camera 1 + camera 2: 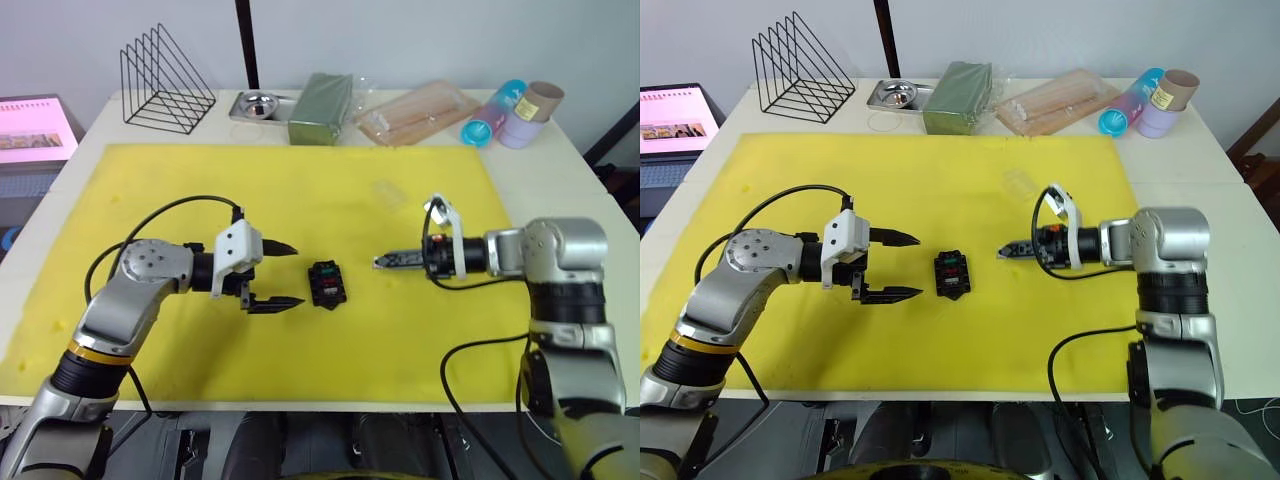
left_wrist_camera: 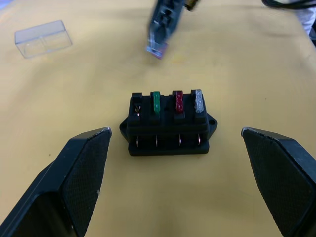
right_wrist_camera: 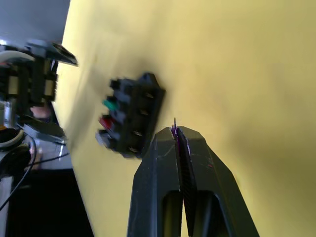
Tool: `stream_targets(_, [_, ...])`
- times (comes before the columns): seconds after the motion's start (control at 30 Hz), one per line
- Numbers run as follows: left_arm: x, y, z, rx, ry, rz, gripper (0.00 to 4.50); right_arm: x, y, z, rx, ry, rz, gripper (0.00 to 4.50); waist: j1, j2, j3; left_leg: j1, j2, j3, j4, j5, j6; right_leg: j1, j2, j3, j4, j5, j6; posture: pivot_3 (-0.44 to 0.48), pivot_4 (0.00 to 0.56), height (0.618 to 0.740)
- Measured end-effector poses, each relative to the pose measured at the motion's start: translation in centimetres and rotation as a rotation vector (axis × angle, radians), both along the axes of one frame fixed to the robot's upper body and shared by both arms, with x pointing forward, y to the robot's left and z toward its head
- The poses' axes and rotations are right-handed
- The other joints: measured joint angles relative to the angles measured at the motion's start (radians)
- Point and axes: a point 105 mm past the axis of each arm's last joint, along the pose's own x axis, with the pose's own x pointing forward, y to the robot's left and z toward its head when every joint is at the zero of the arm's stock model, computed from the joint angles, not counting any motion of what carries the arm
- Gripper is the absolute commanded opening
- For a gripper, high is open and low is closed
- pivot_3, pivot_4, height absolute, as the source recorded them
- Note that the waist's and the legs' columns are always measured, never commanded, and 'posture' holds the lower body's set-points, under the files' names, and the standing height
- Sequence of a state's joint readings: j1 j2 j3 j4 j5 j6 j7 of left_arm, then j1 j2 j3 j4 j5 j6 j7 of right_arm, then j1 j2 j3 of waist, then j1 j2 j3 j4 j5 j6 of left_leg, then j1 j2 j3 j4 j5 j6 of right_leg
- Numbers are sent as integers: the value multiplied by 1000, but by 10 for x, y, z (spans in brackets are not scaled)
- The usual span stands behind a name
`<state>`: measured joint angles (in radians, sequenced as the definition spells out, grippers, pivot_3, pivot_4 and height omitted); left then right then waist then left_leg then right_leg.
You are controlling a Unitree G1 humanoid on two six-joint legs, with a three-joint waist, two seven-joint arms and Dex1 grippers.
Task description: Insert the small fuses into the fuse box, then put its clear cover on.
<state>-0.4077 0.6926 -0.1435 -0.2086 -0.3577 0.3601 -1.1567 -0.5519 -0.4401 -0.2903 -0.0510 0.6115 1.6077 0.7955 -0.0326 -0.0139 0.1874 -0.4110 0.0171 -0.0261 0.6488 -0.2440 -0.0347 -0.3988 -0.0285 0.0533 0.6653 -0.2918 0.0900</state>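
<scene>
The black fuse box (image 1: 327,284) lies mid-mat, with green (image 2: 156,102), red (image 2: 178,101) and grey (image 2: 198,100) small fuses standing in its slots; one end slot (image 2: 138,107) is empty. My left gripper (image 1: 293,273) is open just left of the box, one finger (image 2: 79,177) on either side of it in the left wrist view. My right gripper (image 1: 381,262) is shut on the purple fuse (image 2: 157,49), a short way right of the box, tip pointing at it. The clear cover (image 2: 43,38) lies on the mat behind, towards the right (image 1: 1018,182).
The yellow mat (image 1: 300,180) covers the white table. Along the back edge stand a wire rack (image 1: 165,80), a steel tray (image 1: 258,105), a green packet (image 1: 322,108), a clear bag of sticks (image 1: 415,112) and coloured tubes (image 1: 510,112). A laptop (image 1: 35,130) sits far left.
</scene>
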Motion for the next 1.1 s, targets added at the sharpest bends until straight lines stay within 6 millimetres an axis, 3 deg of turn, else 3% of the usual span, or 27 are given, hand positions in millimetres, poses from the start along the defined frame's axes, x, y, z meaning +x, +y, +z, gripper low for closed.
stream_targets(0.2, [0,-2,0,-7,-2,-8,4500,-9,12,-2,53,-79,-209,12,-11,1,0,1,1,0,-1,0,0,0,1,0,1,0,0,0,150,740])
stream_targets(0.53, [-1,-4,0,-14,-2,-14,4500,-24,18,-14,109,-11,-452,12,-10,1,0,1,1,0,-2,0,0,0,1,1,0,0,0,0,150,740])
stream_targets(0.73, [-1,-4,0,-15,-2,-15,4500,-40,19,-21,102,48,-504,12,-12,1,0,0,4,1,-2,0,0,0,1,1,-1,-1,-1,0,150,740])
stream_targets(1.0, [-1,-5,1,-19,-3,-14,4500,-39,14,-14,87,177,-563,12,-12,1,0,0,4,2,-2,0,0,0,2,2,-1,-1,-1,0,150,740])
stream_targets(1.1, [-1,-5,1,-20,-3,-14,4500,-40,14,-16,69,192,-559,646,-12,1,0,0,4,2,-2,0,0,0,2,2,-1,-1,-1,0,150,740])
